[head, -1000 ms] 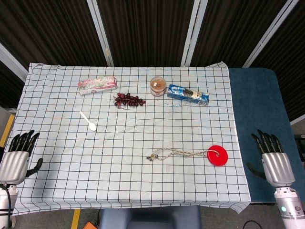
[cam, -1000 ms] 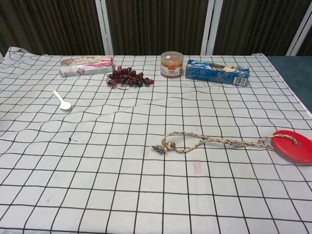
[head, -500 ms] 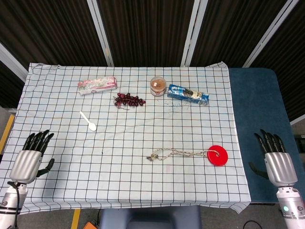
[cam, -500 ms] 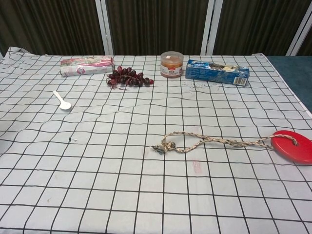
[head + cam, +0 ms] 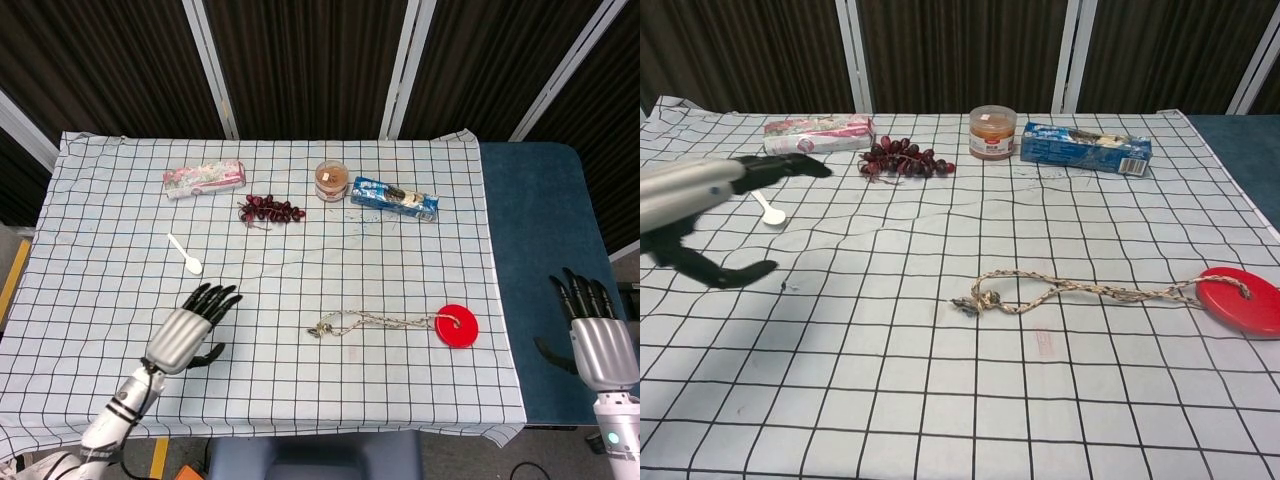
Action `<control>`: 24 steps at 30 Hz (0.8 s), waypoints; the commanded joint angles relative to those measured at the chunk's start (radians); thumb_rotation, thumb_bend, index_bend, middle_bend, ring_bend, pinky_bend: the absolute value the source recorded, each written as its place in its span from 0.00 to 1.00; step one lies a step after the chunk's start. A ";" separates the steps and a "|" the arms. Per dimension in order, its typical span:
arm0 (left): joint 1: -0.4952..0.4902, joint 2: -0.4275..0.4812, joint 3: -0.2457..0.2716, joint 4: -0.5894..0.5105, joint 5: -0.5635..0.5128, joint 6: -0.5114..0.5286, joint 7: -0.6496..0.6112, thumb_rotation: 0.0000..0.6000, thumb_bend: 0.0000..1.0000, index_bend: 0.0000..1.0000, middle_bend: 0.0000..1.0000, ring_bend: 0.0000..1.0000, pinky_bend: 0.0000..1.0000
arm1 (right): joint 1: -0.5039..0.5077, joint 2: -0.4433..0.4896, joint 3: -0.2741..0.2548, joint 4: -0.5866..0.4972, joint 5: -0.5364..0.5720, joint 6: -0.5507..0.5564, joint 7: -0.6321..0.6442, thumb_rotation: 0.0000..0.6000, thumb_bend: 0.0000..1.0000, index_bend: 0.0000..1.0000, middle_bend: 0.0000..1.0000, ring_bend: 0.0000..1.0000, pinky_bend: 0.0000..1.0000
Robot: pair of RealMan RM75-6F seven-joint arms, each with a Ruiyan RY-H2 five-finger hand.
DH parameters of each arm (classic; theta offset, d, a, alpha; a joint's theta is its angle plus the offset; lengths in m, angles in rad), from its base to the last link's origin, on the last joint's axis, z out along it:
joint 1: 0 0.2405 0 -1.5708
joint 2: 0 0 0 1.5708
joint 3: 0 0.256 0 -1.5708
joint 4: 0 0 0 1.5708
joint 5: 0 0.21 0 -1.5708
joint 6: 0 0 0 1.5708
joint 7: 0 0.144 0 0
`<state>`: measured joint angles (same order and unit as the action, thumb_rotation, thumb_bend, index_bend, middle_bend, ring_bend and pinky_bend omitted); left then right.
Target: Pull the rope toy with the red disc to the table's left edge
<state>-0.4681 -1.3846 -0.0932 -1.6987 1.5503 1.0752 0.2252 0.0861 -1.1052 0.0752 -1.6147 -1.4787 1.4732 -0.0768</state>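
Observation:
The rope toy lies on the checked cloth right of centre: a red disc (image 5: 458, 326) (image 5: 1240, 301) at its right end and a beige rope (image 5: 375, 321) (image 5: 1080, 290) running left to a knotted end (image 5: 322, 329) (image 5: 975, 300). My left hand (image 5: 187, 329) (image 5: 710, 205) hovers over the cloth left of the knot, well apart from it, fingers spread and holding nothing. My right hand (image 5: 600, 335) stays off the cloth over the blue surface at the far right, fingers apart and empty; the chest view does not show it.
A white spoon (image 5: 186, 255) (image 5: 768, 207) lies just beyond my left hand. Along the back are a pink packet (image 5: 205, 178), dark red grapes (image 5: 270, 210), an orange-filled jar (image 5: 331, 180) and a blue packet (image 5: 394, 198). The table's left edge (image 5: 30, 250) is far from the toy.
My left hand has swung in from the left edge, over the cloth toward the middle, and now shows in the chest view. My right hand drifted slightly right. The toy has not moved.

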 commanded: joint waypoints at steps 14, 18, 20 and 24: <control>-0.329 -0.309 -0.144 0.172 -0.332 -0.342 0.103 1.00 0.40 0.00 0.02 0.00 0.02 | -0.058 0.013 0.000 0.048 0.015 0.073 0.076 1.00 0.37 0.00 0.00 0.00 0.00; -0.387 -0.377 -0.166 0.224 -0.406 -0.348 0.150 1.00 0.40 0.03 0.03 0.00 0.02 | -0.070 0.010 0.003 0.069 0.019 0.086 0.102 1.00 0.37 0.00 0.00 0.00 0.00; -0.416 -0.403 -0.173 0.253 -0.450 -0.356 0.176 1.00 0.40 0.05 0.03 0.00 0.03 | -0.075 0.003 0.007 0.087 0.009 0.106 0.122 1.00 0.37 0.00 0.00 0.00 0.00; -0.458 -0.443 -0.180 0.311 -0.521 -0.350 0.220 1.00 0.40 0.09 0.03 0.00 0.03 | -0.084 -0.003 0.011 0.109 -0.002 0.129 0.145 1.00 0.37 0.00 0.00 0.00 0.00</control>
<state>-0.9001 -1.8018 -0.2644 -1.4195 1.0638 0.7253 0.4190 0.0051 -1.1063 0.0842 -1.5088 -1.4782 1.5986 0.0650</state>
